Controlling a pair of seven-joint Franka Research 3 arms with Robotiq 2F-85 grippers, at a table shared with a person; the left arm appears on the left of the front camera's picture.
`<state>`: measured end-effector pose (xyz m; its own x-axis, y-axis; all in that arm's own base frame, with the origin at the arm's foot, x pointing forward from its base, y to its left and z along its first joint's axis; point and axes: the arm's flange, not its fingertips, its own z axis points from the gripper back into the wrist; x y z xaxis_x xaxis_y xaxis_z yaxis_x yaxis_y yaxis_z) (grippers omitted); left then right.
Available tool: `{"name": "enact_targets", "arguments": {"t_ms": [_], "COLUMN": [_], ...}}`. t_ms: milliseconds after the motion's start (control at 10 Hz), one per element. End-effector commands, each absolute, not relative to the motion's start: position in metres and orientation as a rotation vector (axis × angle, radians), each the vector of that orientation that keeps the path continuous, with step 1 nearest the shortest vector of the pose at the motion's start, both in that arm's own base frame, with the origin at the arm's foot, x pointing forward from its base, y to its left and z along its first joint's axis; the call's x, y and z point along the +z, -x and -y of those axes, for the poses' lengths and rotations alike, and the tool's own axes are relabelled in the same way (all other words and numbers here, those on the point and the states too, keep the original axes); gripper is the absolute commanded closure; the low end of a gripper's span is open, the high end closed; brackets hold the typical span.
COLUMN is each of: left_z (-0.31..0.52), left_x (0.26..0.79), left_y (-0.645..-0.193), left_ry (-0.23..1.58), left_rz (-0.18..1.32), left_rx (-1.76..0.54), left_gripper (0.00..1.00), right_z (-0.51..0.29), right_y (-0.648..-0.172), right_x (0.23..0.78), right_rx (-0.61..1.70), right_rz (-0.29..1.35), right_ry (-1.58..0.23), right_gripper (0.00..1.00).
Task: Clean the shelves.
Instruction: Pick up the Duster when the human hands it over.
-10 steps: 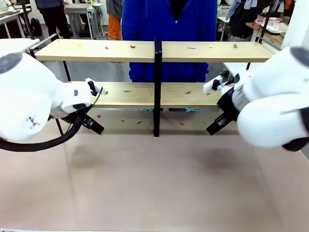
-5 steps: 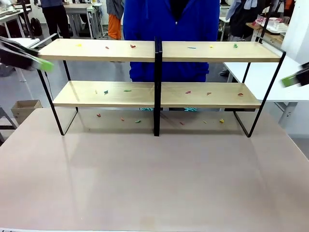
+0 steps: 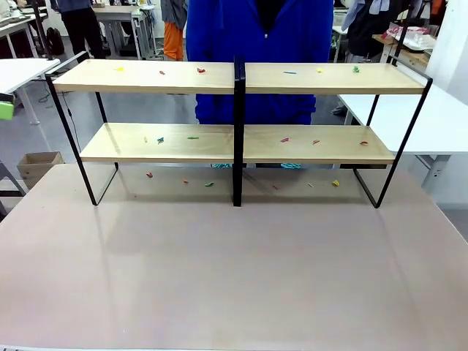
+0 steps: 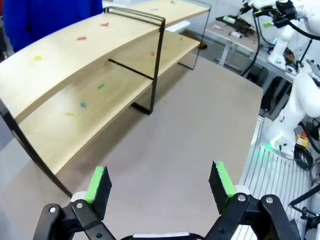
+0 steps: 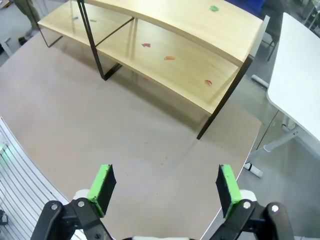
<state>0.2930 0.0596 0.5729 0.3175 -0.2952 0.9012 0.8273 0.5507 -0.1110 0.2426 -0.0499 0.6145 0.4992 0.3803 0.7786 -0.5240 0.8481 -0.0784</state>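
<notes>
Status: left gripper (image 4: 159, 181) and right gripper (image 5: 164, 184) wide open, empty, high over table (image 3: 234, 278). Far side: shelves (image 3: 314, 78), scraps (image 3: 192, 137) on both levels. Suggest low entry, pinch each scrap, clear of centre post (image 3: 238, 131).

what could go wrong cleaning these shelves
The scraps are tiny, so the open left gripper and right gripper may miss them or flick them onto the table. The lower board sits closely under the upper board, so an arm could hit the post. A person stands just behind the shelves.

Left pincer (image 4: 159, 183) gapes wide above table (image 4: 190, 125) beside littered shelves (image 4: 75, 65).
</notes>
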Motion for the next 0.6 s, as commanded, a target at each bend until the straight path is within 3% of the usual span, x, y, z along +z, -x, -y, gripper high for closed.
{"name": "enact_targets", "arguments": {"t_ms": [0,400,500], "left_z": [-0.006,-0.005,-0.003], "left_x": [0.483,0.485,0.491], "left_y": [-0.218,-0.222,-0.221], "left_ry": [0.626,0.555,0.473], "left_rz": [1.035,1.036,1.132], "left_rx": [-0.786,-0.719,-0.683], "left_gripper": [0.0,0.0,0.0], "right_z": [0.027,0.019,0.017], "right_y": [-0.212,-0.223,-0.227], "right_x": [0.516,0.516,0.515], "right_rx": [0.604,0.639,0.644], "right_rz": [0.897,0.885,0.881], "right_ry": [-0.166,-0.172,-0.179], "right_gripper": [0.0,0.0,0.0]}}
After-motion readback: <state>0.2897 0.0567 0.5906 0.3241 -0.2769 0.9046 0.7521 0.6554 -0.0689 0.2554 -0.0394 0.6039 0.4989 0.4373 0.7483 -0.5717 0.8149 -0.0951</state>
